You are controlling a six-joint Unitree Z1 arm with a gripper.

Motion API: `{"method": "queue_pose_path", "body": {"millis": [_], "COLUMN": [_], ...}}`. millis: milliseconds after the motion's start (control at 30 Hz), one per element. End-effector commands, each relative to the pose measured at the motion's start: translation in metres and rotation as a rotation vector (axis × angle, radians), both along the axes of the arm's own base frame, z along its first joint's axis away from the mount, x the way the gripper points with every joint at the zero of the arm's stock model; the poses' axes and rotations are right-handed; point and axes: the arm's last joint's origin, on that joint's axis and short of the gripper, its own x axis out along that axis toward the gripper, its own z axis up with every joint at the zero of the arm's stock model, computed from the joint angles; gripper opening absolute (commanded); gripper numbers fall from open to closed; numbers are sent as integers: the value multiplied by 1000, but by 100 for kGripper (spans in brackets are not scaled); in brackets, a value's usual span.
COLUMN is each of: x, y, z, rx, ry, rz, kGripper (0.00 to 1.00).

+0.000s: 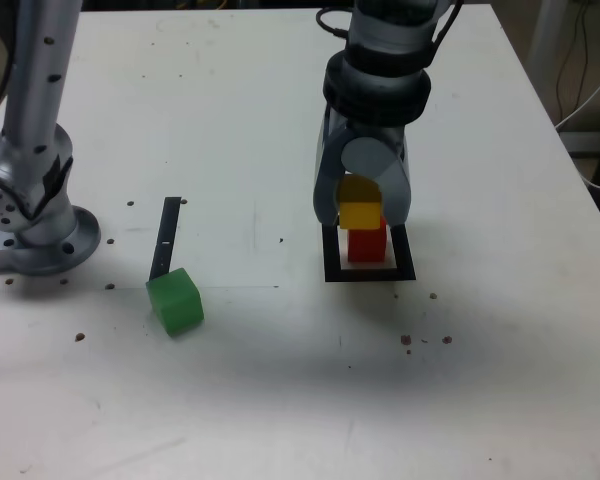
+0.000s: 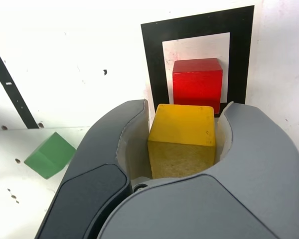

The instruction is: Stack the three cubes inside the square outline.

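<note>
My gripper (image 1: 363, 218) is shut on the yellow cube (image 1: 359, 210), which shows snug between the two grey jaws in the wrist view (image 2: 182, 144). Right under it stands the red cube (image 1: 368, 245) (image 2: 197, 82), inside the black square outline (image 1: 370, 273) (image 2: 199, 25). The yellow cube hangs directly over the red one; whether they touch I cannot tell. The green cube (image 1: 175, 301) (image 2: 50, 154) lies alone on the white table, far off toward the exterior view's left of the outline.
A narrow black strip (image 1: 166, 238) (image 2: 10, 84) lies flat just behind the green cube. The arm's grey base (image 1: 35, 235) stands at the exterior view's left edge. Small dark specks dot the white tabletop (image 1: 280, 400).
</note>
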Motion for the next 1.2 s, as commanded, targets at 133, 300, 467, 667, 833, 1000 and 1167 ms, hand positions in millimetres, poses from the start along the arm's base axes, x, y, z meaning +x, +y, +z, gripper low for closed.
{"method": "queue_pose_path", "body": {"millis": [133, 300, 467, 667, 833, 1000, 1167], "x": [-1, 0, 4, 12, 14, 16, 16], "y": [6, 11, 12, 15, 23, 24, 24], "z": [0, -1, -2, -8, -12, -11, -13], "rx": [-19, -31, -43, -49, -57, -59, -63], "ry": [28, 31, 31, 53, 62, 56, 60], "rz": [17, 12, 4, -5, -4, -6, -5], "kGripper": [0, 1, 1, 1, 1, 1, 2]}}
